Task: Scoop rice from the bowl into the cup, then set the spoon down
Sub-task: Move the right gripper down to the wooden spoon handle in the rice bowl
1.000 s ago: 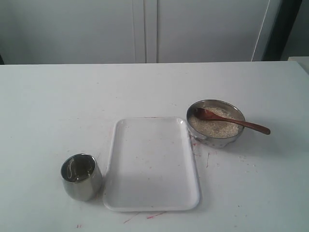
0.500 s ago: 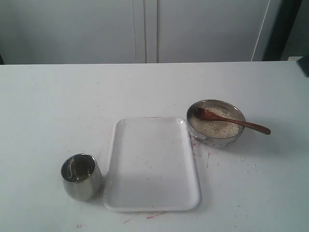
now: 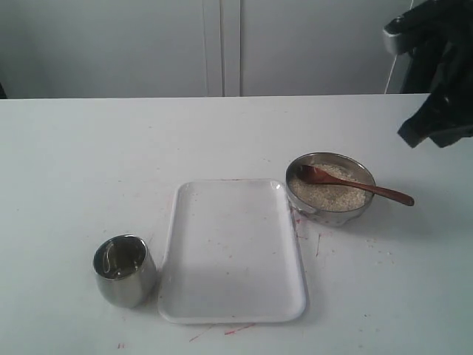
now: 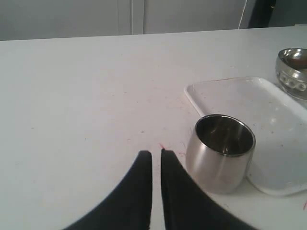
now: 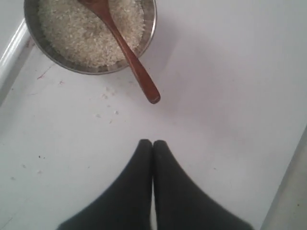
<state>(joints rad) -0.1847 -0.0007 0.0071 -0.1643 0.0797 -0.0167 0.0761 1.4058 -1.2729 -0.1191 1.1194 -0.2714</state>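
The steel bowl [image 3: 329, 215] of rice [image 3: 329, 195] stands right of the tray. The wooden spoon [image 3: 362, 188] lies with its head in the rice and its handle sticking out over the rim to the right. The empty steel cup [image 3: 124, 271] stands at the front left. My right gripper [image 3: 414, 133] hangs shut above and behind the bowl's right side. In the right wrist view the gripper [image 5: 152, 143] is short of the spoon [image 5: 129, 57] handle's end, with bowl [image 5: 151, 26] and rice [image 5: 72, 33] beyond. My left gripper [image 4: 156, 153] is slightly open and empty beside the cup [image 4: 220, 153].
A white rectangular tray [image 3: 233, 251] lies between cup and bowl, also seen in the left wrist view as the tray [image 4: 268, 115] with the bowl [image 4: 292, 72] behind it. A few spilled grains and red marks dot the white table [image 3: 111, 163].
My right arm has come into the exterior view at the top right, above and behind the bowl. The bowl, spoon, cup and tray have not moved.
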